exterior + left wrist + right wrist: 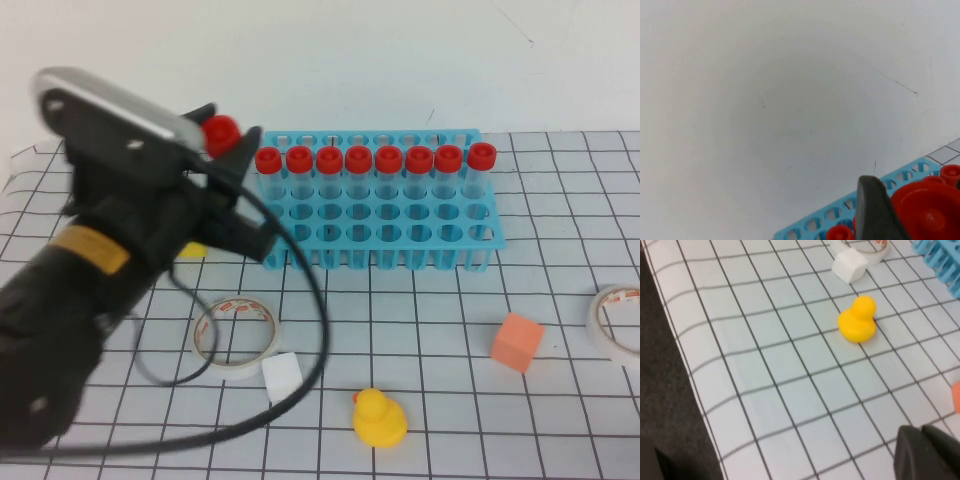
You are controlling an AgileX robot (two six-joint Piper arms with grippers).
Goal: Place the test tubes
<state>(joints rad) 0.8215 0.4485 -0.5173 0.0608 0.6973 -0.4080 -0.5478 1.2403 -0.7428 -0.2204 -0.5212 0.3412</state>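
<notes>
Tube (pixel 221 130), red cap, is gripped in my L hand (pixel 225 142), up over the left end of the rack (pixel 400 230), which sits twd the bench's (pixel 450 400) far edge. Eight more capped tubes (pixel 375 170) stand in one row in the rack, side by side. My R hand (pixel 927 452) is closed tight over the bench's near side, duck (pixel 857 320) not far off.

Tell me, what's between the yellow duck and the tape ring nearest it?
A white cube, in the high view. The left hand holds a red-capped tube by the rack; the right hand, shut, hovers over the mat.
</notes>
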